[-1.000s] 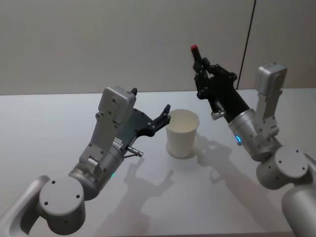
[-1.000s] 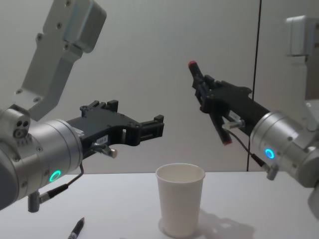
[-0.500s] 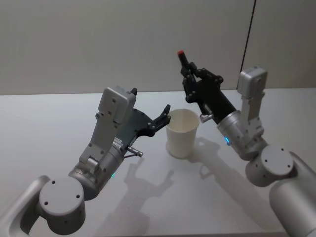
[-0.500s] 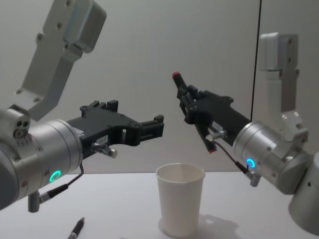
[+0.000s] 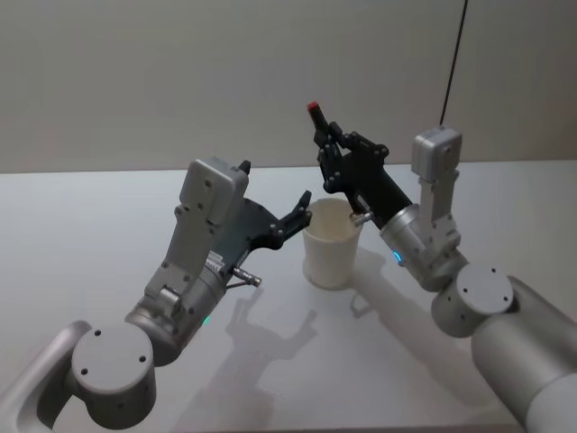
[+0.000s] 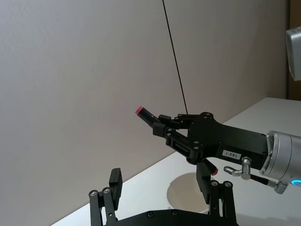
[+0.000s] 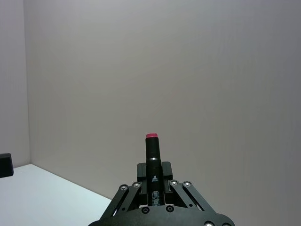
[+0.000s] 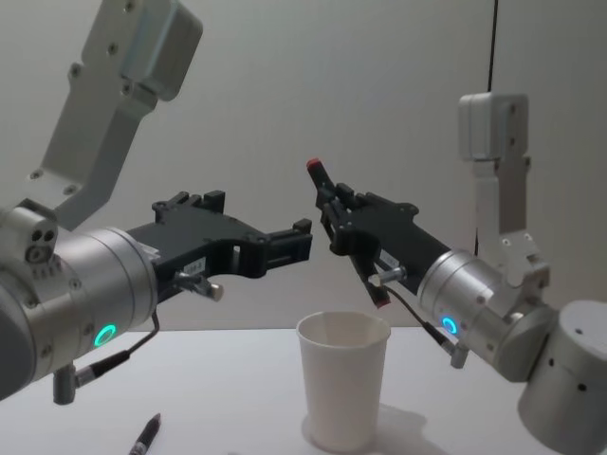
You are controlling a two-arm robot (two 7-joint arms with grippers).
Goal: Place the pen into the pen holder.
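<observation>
No text could be read with certainty. A small white sticker (image 6: 232, 154) on the side of the black right gripper (image 6: 163, 126) bore dark characters resembling digits with a dash, too small to make out. The tiny white print (image 7: 154, 179) on the black pen with a red end cap (image 7: 152, 162) and a white label (image 8: 194, 268) on the black left gripper (image 8: 299, 240) were illegible.

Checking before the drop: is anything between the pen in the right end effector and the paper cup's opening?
Nothing visible. The pen, tilted in the right end effector, has its lower tip just above the open mouth of the pen holder. The left end effector is open beside the rim, not across it.
</observation>
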